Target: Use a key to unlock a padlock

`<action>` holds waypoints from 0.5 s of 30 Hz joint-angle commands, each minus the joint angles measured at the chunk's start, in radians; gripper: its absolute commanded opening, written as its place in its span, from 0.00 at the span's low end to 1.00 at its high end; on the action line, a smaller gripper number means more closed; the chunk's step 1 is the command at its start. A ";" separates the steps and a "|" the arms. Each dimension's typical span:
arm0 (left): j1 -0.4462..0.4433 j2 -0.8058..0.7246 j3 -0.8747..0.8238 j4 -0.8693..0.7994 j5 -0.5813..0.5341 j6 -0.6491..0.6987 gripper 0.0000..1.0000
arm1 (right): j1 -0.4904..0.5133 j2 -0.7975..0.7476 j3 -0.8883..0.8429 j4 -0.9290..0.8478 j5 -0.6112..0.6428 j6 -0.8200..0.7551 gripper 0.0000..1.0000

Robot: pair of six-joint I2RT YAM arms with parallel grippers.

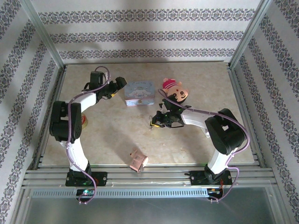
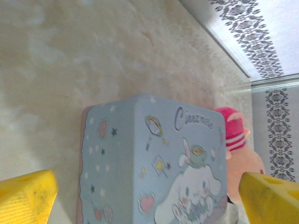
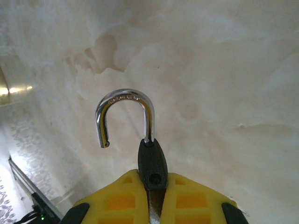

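My right gripper (image 3: 152,186) is shut on the small dark padlock (image 3: 152,161), pinching its body between the yellow fingers. The silvery shackle (image 3: 124,109) stands swung open, its free end out of the body, above the marbled table. From above, this gripper (image 1: 156,120) hovers mid-table with the padlock (image 1: 153,123) at its tip. My left gripper (image 2: 149,200) is open wide, its yellow fingers (image 2: 28,198) apart on either side of the pale-blue cartoon tin (image 2: 154,168), not touching it. In the top view it (image 1: 119,84) sits just left of the tin (image 1: 139,93). The key is out of view.
A pink plush toy (image 1: 175,89) lies right of the tin, close behind the right arm. A pinkish-copper boxy object (image 1: 138,160) sits near the front edge. A small yellowish item (image 1: 85,121) rests by the left arm. Metal frame posts (image 1: 44,37) border the table.
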State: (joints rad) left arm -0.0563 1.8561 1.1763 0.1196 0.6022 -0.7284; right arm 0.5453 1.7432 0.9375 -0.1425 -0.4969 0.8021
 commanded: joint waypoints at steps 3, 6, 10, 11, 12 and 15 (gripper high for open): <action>0.021 -0.117 -0.099 0.081 -0.008 -0.040 0.99 | 0.004 0.022 0.093 -0.164 0.114 -0.081 0.06; 0.023 -0.167 -0.146 0.081 -0.013 -0.042 0.99 | 0.008 0.035 0.127 -0.225 0.166 -0.100 0.06; 0.024 -0.224 -0.196 0.077 -0.021 -0.039 0.99 | 0.028 0.081 0.225 -0.399 0.297 -0.155 0.06; 0.024 -0.238 -0.207 0.075 -0.024 -0.037 0.99 | 0.036 0.097 0.253 -0.439 0.332 -0.168 0.06; 0.024 -0.250 -0.217 0.073 -0.028 -0.036 0.99 | 0.044 0.113 0.282 -0.483 0.368 -0.178 0.06; 0.027 -0.277 -0.234 0.059 -0.037 -0.025 0.99 | 0.065 0.157 0.358 -0.596 0.473 -0.191 0.06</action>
State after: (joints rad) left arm -0.0490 1.6188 0.9554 0.1593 0.5869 -0.7609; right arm 0.5892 1.8694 1.2301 -0.5613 -0.1772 0.6552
